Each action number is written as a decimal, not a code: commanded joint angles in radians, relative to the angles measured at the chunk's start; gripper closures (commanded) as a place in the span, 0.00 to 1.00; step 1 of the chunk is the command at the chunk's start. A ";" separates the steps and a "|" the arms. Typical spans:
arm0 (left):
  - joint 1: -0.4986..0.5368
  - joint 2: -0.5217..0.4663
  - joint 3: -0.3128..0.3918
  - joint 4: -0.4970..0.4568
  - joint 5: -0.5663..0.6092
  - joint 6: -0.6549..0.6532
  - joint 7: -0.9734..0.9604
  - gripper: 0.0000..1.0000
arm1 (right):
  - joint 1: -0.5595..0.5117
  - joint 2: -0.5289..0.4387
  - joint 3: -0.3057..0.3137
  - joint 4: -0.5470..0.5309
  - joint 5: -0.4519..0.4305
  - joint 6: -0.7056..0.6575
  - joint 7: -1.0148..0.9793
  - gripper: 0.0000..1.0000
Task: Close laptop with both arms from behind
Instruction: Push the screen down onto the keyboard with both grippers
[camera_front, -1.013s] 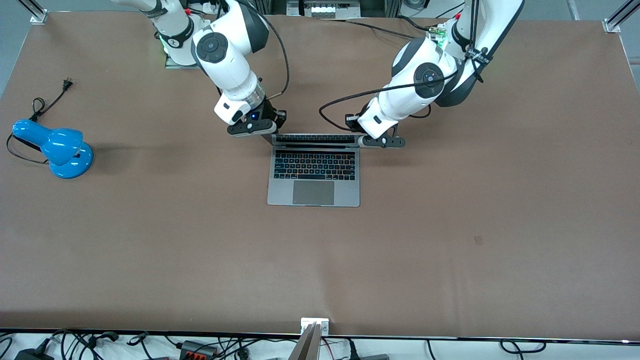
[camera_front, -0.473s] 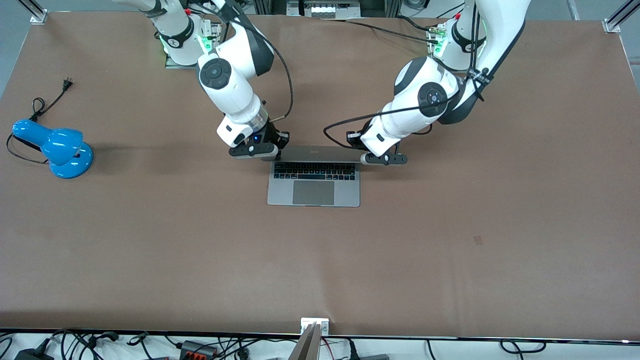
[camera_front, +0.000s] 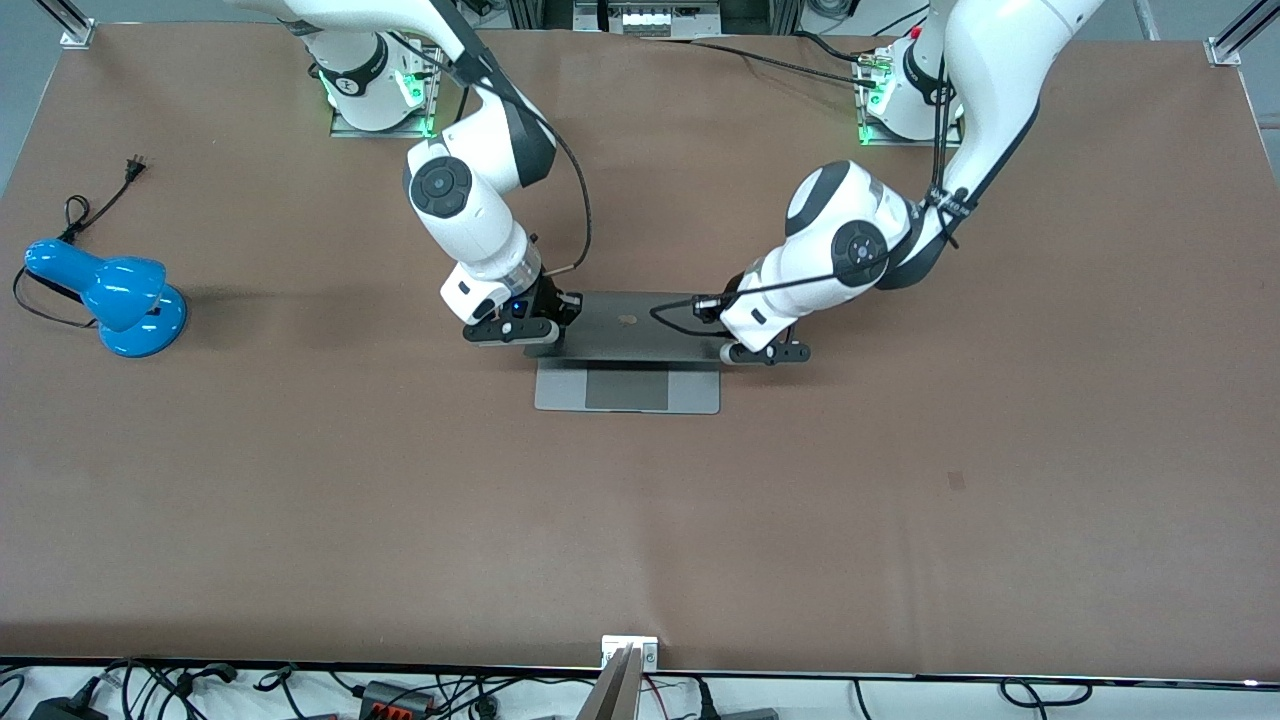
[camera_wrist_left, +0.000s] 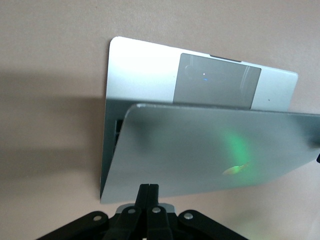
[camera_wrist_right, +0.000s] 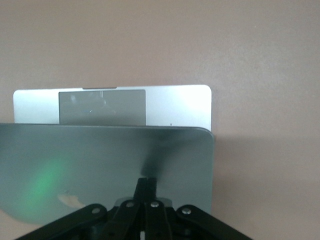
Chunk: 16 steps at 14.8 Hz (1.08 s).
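Against the half-lowered lid of the laptop (camera_front: 628, 345), left tool (camera_front: 766, 352) and right tool (camera_front: 511, 331) press, fingers pinched together, gripping nothing.

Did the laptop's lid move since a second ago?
Yes. The laptop lid has tipped down toward the front camera: its edge now hides the keyboard and reaches the trackpad, while the base stays put. The left gripper and right gripper press it.

Laptops: one laptop (camera_front: 628, 345) lay on the table (camera_front: 900, 480).
Lamps: one blue desk lamp (camera_front: 108, 292) stood near the table's right-arm end.
Arms: two.
Grippers: two, the left gripper (camera_front: 765, 352) and right gripper (camera_front: 512, 330), both at the laptop's lid.
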 joint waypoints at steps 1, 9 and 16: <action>-0.016 0.061 0.010 0.064 0.034 -0.010 -0.024 1.00 | -0.012 0.051 0.006 0.029 -0.004 0.049 -0.009 1.00; -0.159 0.150 0.135 0.143 0.062 -0.001 -0.041 1.00 | -0.015 0.151 0.006 0.063 -0.005 0.115 -0.027 1.00; -0.186 0.209 0.161 0.151 0.113 0.056 -0.041 1.00 | -0.012 0.217 0.006 0.080 -0.007 0.184 -0.026 1.00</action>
